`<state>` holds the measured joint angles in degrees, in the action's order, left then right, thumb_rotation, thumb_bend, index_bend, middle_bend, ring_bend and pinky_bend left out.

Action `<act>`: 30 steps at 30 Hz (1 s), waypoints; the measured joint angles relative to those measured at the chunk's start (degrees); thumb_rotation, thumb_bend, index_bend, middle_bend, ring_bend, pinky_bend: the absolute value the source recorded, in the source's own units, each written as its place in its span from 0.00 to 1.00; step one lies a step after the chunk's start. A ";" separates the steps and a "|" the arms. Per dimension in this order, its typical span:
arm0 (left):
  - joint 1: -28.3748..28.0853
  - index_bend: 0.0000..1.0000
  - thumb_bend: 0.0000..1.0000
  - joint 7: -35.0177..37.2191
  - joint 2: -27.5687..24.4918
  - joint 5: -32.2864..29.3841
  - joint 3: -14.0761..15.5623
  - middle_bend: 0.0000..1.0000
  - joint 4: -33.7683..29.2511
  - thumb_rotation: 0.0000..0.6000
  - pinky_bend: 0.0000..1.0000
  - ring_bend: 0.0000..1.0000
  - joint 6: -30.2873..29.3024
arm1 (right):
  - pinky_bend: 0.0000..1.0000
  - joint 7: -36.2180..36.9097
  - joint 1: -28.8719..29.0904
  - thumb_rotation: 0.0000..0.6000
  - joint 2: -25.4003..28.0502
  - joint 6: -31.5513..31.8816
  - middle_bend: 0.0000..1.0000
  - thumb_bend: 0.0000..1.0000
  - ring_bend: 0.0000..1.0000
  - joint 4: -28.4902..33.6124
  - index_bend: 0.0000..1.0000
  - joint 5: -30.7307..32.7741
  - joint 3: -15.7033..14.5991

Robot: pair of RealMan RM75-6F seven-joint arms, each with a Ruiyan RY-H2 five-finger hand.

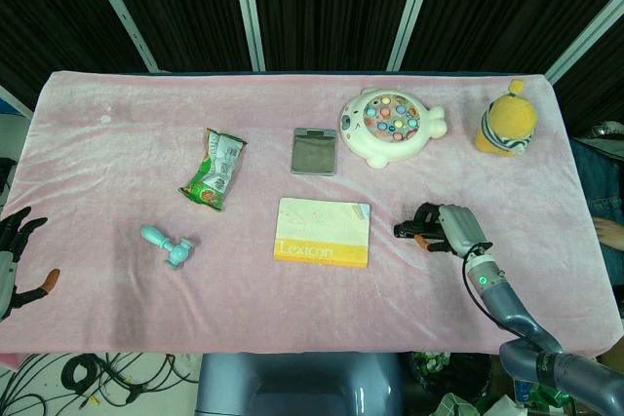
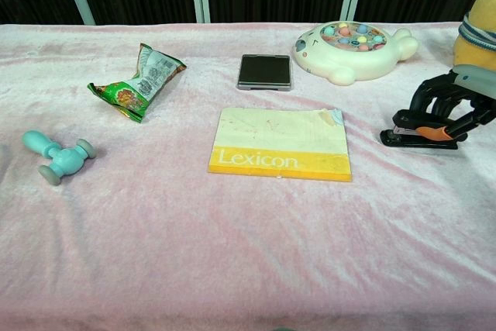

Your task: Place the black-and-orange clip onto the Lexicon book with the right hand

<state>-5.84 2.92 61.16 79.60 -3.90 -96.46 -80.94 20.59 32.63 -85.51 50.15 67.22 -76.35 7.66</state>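
Your right hand [image 2: 457, 102] is down on the black-and-orange clip [image 2: 422, 134], fingers curled over its top. The clip lies on the pink cloth [image 1: 97, 143], and whether the fingers truly grip it or only rest on it cannot be told. It sits just right of the Lexicon book [image 2: 281, 145], apart from it, with a strip of cloth between them. The book lies flat with its yellow title band toward you.

Your left hand [image 1: 15, 250] is at the far left edge of the table, fingers spread and holding nothing.

The one container-like thing is the white fish-shaped toy [image 1: 390, 129] behind the book, its round well filled with small coloured pieces, too small to count.

Beyond that you have one each of:
- a dark mirror-like tablet [image 1: 314, 151]
- a green snack packet [image 1: 214, 170]
- a teal toy [image 1: 168, 245]
- a yellow plush [image 1: 507, 119] at the far right corner
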 measured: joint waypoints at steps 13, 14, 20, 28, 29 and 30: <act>0.08 0.16 0.31 0.05 -0.06 0.13 0.03 0.03 -0.03 1.00 0.14 0.00 -0.15 | 0.38 -0.56 -0.25 1.00 -0.28 0.57 0.47 0.36 0.47 -0.20 0.53 -0.02 -0.14; 0.05 0.16 0.31 -0.01 -0.05 0.14 0.03 0.03 -0.01 1.00 0.14 0.00 -0.11 | 0.38 -0.58 -0.25 1.00 -0.27 0.65 0.47 0.36 0.47 -0.19 0.53 -0.03 -0.10; -0.13 0.16 0.31 -0.32 -0.01 -0.07 -0.03 0.03 -0.05 1.00 0.14 0.00 0.22 | 0.38 -0.91 -0.23 1.00 -0.23 0.67 0.47 0.35 0.47 -0.23 0.53 0.05 -0.05; -0.17 0.16 0.31 -0.30 -0.10 -0.25 -0.08 0.03 -0.12 1.00 0.14 0.00 0.33 | 0.38 -1.02 -0.25 1.00 -0.56 0.56 0.47 0.36 0.47 -0.70 0.53 0.22 -0.09; -0.17 0.16 0.31 -0.30 -0.10 -0.26 -0.09 0.03 -0.11 1.00 0.14 0.00 0.32 | 0.38 -1.03 -0.23 1.00 -0.57 0.50 0.47 0.36 0.47 -0.73 0.53 0.22 -0.11; -0.17 0.16 0.31 -0.31 -0.09 -0.26 -0.09 0.03 -0.11 1.00 0.14 0.00 0.31 | 0.38 -1.03 -0.22 1.00 -0.58 0.49 0.47 0.36 0.47 -0.74 0.53 0.22 -0.10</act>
<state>-6.01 2.60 61.07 79.35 -3.99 -96.57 -80.63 19.56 32.40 -86.08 50.64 66.48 -76.14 7.56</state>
